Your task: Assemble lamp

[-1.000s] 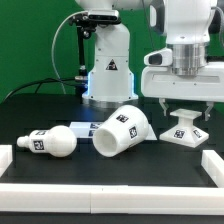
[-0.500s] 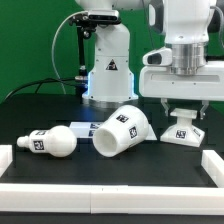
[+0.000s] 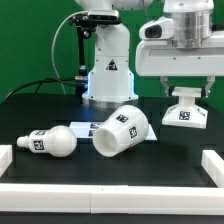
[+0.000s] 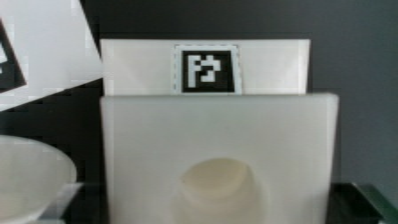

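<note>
The base (image 3: 186, 110) is held clear of the surface (image 3: 150, 168) by the gripper (image 3: 186, 92), which is clamped on it; the shade (image 3: 122, 132) and bulb (image 3: 50, 143) are seen lying on their sides.

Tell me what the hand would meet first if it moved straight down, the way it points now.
The hand points down and holds the lamp base above the table. Below it only bare table shows, so the base would probably touch the table first, though depth is hard to judge.
</note>
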Robot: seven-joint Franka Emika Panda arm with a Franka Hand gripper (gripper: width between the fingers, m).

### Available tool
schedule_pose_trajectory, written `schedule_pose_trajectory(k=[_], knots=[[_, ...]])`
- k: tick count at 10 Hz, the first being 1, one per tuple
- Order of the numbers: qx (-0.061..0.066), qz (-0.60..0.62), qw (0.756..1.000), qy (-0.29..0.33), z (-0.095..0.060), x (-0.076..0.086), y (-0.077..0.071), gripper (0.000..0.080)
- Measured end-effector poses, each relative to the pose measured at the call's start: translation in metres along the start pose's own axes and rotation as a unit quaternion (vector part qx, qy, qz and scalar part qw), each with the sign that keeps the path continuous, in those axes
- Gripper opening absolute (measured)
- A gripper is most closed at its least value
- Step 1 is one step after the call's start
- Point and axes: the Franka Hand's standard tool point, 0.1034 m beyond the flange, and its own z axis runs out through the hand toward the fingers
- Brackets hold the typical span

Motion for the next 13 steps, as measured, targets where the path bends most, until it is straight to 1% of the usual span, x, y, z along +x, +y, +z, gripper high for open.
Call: schedule_pose_trajectory(k=[1, 2, 3, 4, 5, 6, 7, 9, 11, 12, 13], knots=[[0.000, 0.000, 1.000, 0.000, 0.000, 0.000, 0.000, 0.0530], [-0.002, -0.028, 1.000, -0.006, -0.003, 0.007, 0.005, 0.0530], [0.001, -0.043, 0.999, -0.011, -0.016, 0.033, 0.012, 0.0530], [0.007, -0.048, 0.999, -0.011, -0.032, 0.065, 0.012, 0.0530], [0.011, -0.063, 0.998, -0.012, -0.040, 0.090, 0.010, 0.0530], [0.016, -0.090, 0.996, -0.011, -0.044, 0.119, 0.006, 0.0530], [0.019, -0.116, 0.993, -0.001, -0.045, 0.138, -0.001, 0.0530], [0.018, -0.109, 0.994, -0.004, -0.042, 0.131, 0.001, 0.0530], [0.018, -0.108, 0.994, -0.005, -0.041, 0.131, 0.001, 0.0530], [0.015, -0.112, 0.994, -0.007, -0.040, 0.132, 0.003, 0.0530], [-0.005, -0.137, 0.990, -0.016, -0.039, 0.147, 0.007, 0.0530]])
